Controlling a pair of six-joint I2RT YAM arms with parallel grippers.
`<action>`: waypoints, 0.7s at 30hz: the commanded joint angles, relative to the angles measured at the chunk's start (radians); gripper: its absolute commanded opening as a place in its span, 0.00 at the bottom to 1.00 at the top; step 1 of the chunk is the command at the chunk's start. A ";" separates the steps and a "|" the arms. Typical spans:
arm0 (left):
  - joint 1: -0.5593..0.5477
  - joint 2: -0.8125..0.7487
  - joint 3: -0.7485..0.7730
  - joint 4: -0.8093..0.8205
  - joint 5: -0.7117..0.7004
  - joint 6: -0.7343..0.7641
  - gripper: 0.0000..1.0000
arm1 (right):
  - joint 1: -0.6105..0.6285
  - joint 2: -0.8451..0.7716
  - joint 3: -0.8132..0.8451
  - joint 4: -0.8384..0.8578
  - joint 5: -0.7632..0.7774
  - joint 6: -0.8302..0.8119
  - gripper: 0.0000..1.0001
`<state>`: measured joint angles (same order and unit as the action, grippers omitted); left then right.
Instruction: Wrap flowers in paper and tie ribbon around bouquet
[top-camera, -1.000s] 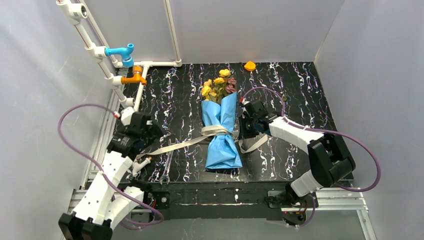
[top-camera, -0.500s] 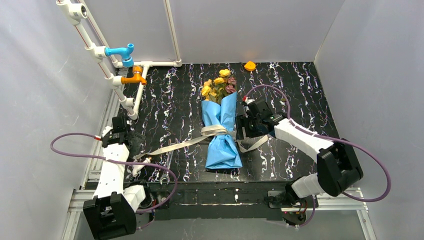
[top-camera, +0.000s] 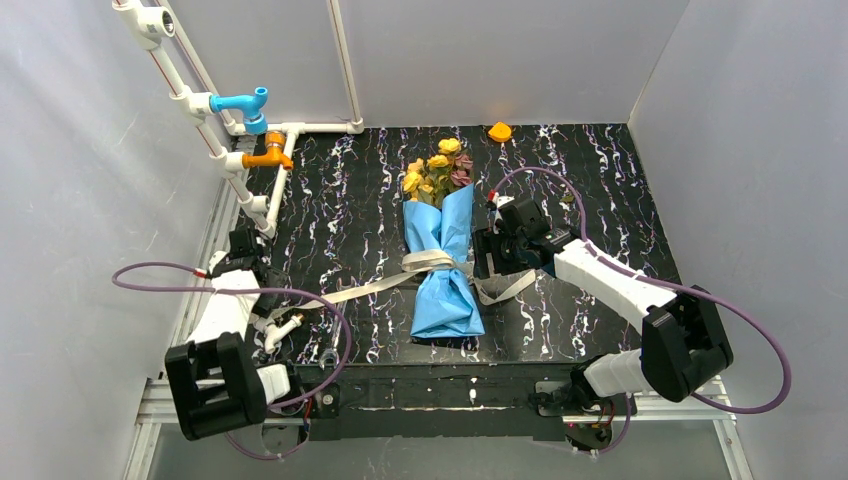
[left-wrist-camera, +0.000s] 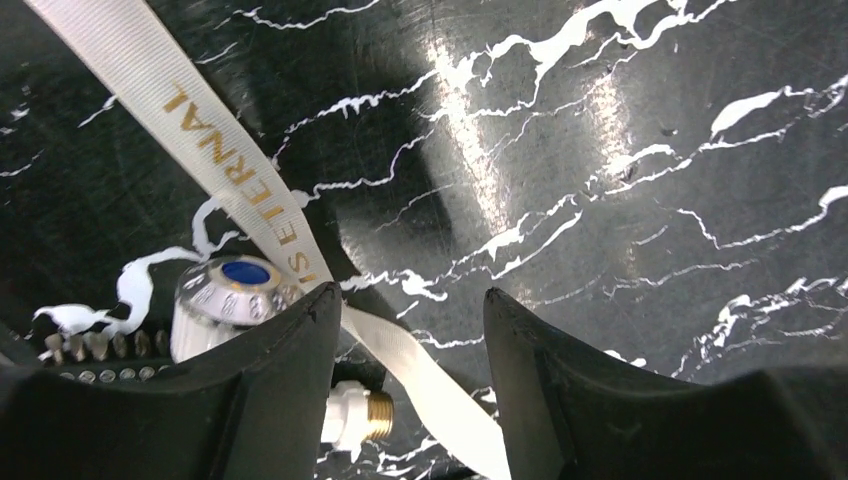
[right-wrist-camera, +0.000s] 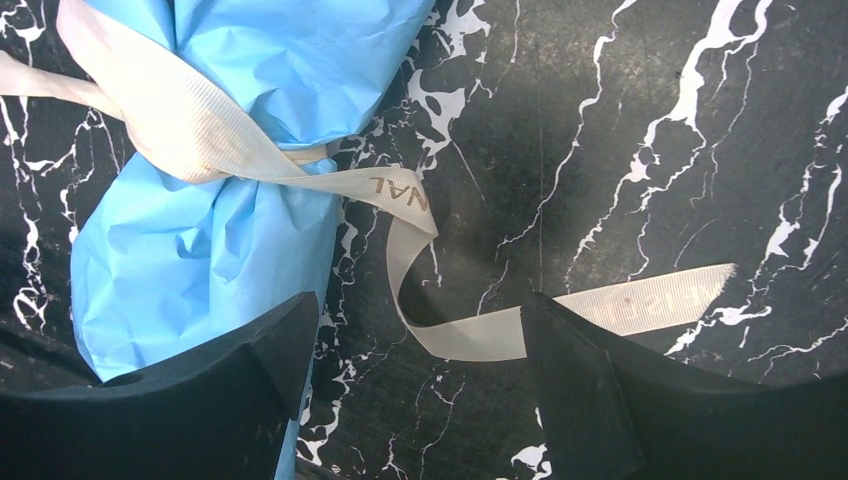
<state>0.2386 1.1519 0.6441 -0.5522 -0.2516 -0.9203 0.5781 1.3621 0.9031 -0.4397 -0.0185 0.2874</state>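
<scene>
The bouquet lies mid-table, with yellow and pink flowers sticking out of the far end of a blue paper cone. The beige ribbon circles its middle. One tail runs left, the other loops right. My right gripper stands open just right of the bouquet, its right fingertip over the loose tail. Over the ribbon's left tail my left gripper is open; the tail passes between the fingers unpinched.
White pipework with a blue tap and an orange tap runs along the left rear. A white valve fitting with a brass thread sits under the left fingers. An orange object lies at the back and a wrench near the front edge.
The left arm has folded back toward its base at the near left, its jaws narrowing. The right gripper has opened and let go of the ribbon tail, staying beside the bouquet.
</scene>
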 joint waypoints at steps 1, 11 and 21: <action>0.007 0.071 -0.009 0.065 -0.007 -0.023 0.50 | 0.002 -0.026 0.013 0.017 -0.030 -0.006 0.83; 0.006 0.031 -0.026 0.034 0.063 -0.037 0.00 | 0.003 -0.030 0.014 0.019 -0.006 -0.008 0.83; 0.004 -0.188 0.051 -0.183 -0.109 0.012 0.62 | 0.003 -0.045 0.022 0.039 -0.011 0.016 0.84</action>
<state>0.2394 0.9794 0.6571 -0.6212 -0.2543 -0.9230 0.5781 1.3445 0.9031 -0.4385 -0.0261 0.2890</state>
